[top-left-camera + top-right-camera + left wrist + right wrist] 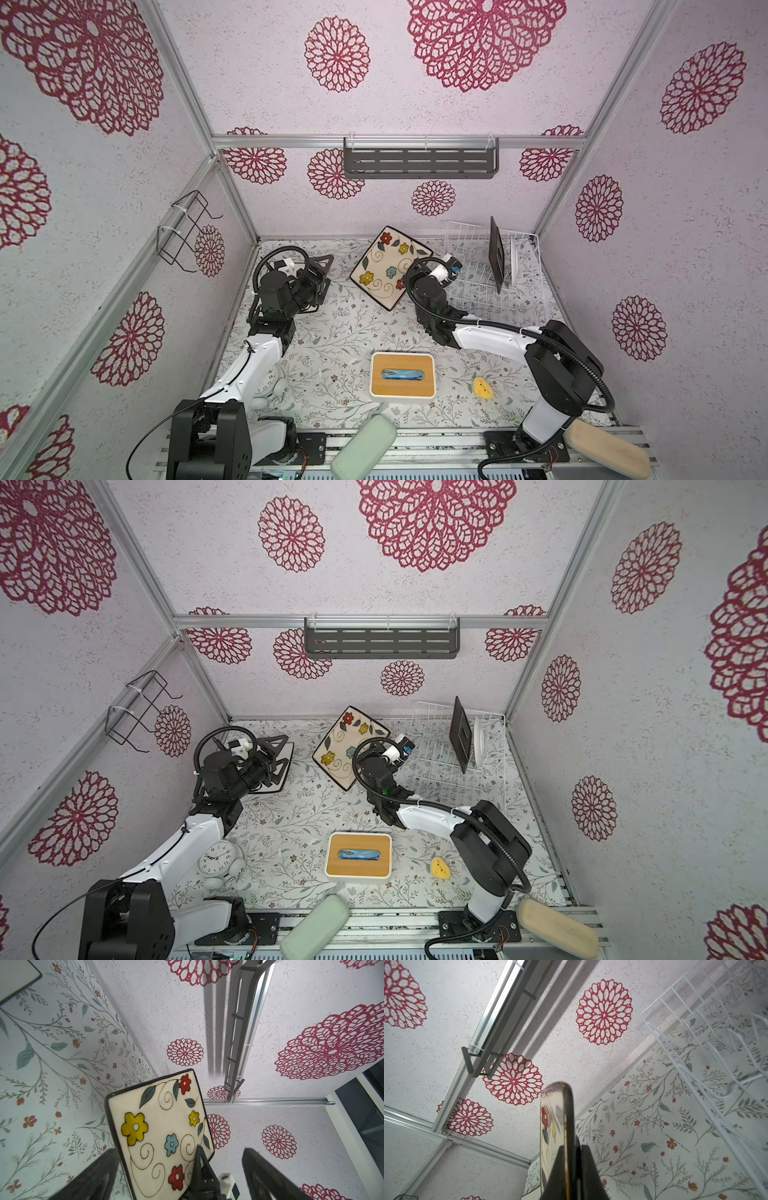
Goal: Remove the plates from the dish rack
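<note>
**Item 1: floral plate** [388, 268]. Square, cream with a dark rim.
- Location: off the table, outside the dish rack [473, 286] and just to its left, between the 2 arms in both top views.
- Attitude: tilted, with the decorated face up and turned toward the left arm. 1 corner points at the back wall.
- Being square, it has no long axis. What counts is its thin edge, which the right wrist view shows edge-on [556, 1126].

**Item 2: right gripper** [572, 1148]. Clamped on the floral plate's rim with 1 finger on each face, at the edge nearest the rack.

**Item 3: left gripper** [277, 754]. Jaws wide apart with nothing between them.
- It is positioned over a flat plate [16, 978] that lies on the table at the left. Whether it touches that plate cannot be told.
- The floral plate lies to its right, apart from it. The left wrist view looks onto the plate's decorated face [164, 1132].

**Item 4: rack contents.** 2 plates stand upright toward the right end: a dark plate [496, 257] and, just beside it, a white round plate [517, 257].

**Assessment.**
- The deciding relation is that the floral plate's free edge, opposite the clamped one, faces the open left gripper.
- The likely next step is a leftward pass to that gripper, or a set-down toward the flat plate. The views do not settle which.
- For the 2 racked plates, the right arm is the nearer.
</note>
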Controlling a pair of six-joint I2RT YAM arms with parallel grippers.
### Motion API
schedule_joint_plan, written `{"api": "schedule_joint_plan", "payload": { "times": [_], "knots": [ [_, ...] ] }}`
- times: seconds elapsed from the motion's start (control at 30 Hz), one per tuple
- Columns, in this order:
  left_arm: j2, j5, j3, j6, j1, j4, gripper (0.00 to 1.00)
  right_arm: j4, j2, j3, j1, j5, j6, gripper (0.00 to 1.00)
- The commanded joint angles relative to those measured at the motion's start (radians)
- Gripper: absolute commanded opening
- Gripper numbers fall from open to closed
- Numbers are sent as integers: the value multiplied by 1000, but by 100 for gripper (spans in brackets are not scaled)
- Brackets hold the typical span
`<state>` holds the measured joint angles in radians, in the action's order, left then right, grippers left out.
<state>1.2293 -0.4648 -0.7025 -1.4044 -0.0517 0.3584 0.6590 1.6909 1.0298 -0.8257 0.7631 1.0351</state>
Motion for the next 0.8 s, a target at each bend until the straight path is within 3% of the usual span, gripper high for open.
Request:
{"api": "schedule_joint_plan", "payload": {
  "times": [0.0, 0.33, 0.77],
  "knots": [
    [6, -6, 23, -11, -7, 51, 97, 106, -66, 91, -1, 27, 197, 0],
    [20, 41, 46, -7, -40, 50, 97, 169, -44, 76, -6, -31, 331, 0],
    [63, 52, 42, 4, -80, 62, 98, 268, 11, 82, -33, -55, 378, 0]
  ]
}}
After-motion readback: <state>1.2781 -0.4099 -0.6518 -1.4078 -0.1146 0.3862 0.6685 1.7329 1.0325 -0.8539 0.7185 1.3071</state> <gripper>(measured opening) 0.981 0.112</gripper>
